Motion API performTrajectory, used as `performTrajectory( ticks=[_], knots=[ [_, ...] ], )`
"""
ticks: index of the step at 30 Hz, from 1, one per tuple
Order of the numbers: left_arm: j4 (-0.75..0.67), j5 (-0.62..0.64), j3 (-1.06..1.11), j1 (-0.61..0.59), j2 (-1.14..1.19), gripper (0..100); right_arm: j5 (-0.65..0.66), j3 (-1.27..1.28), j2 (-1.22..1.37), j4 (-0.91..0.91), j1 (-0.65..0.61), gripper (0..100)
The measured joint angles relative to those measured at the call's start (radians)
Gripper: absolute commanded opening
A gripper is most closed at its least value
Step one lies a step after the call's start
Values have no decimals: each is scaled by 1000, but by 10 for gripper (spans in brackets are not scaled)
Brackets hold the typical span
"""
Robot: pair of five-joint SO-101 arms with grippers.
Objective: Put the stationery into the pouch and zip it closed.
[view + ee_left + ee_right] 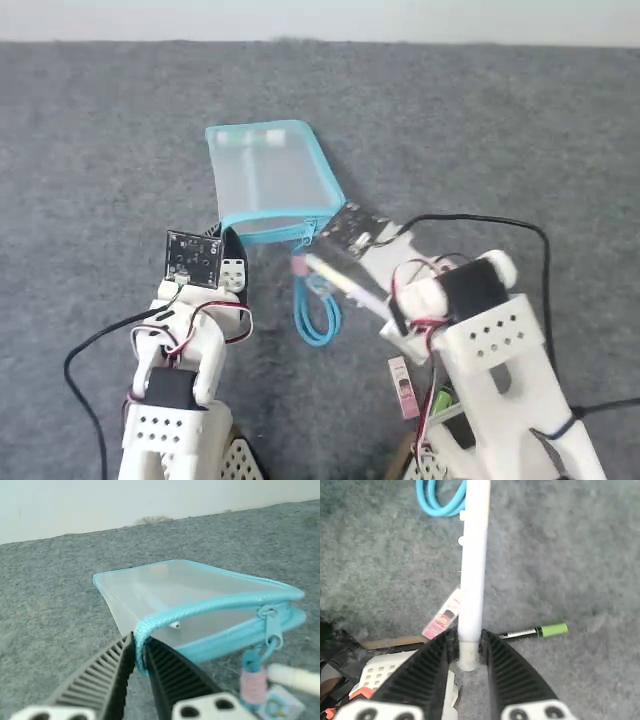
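Observation:
A translucent pouch (268, 178) with teal zipper edging lies at the table's middle, its mouth toward the arms. My left gripper (233, 243) is shut on the teal rim at the pouch's left front corner (139, 652), holding that edge up. The zipper pull (272, 625) with a pink charm (253, 682) hangs at the other end of the mouth. My right gripper (469, 650) is shut on a white pen (473, 575), which lies slanted just in front of the pouch mouth (340, 282). A small white thing shows inside the pouch (174, 625).
A blue cord loop (318, 312) lies in front of the pouch near the pen. A pink flat item (404, 388) and a green-capped marker (535, 631) rest by the right arm's base. Grey carpet surrounds the pouch, with a pale wall behind.

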Motion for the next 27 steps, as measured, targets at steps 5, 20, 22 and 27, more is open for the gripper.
performTrajectory(
  ticks=[5, 20, 22, 27],
  knots=[
    [0, 0, 0, 0, 0, 12, 101, 64, -37, 0, 143, 6],
    [0, 0, 0, 0, 0, 12, 129, 144, -284, 0, 190, 6],
    [0, 0, 0, 0, 0, 12, 89, 95, -232, 0, 146, 6],
    [0, 0, 0, 0, 0, 12, -28, -72, -55, 0, 14, 6]
  ],
)
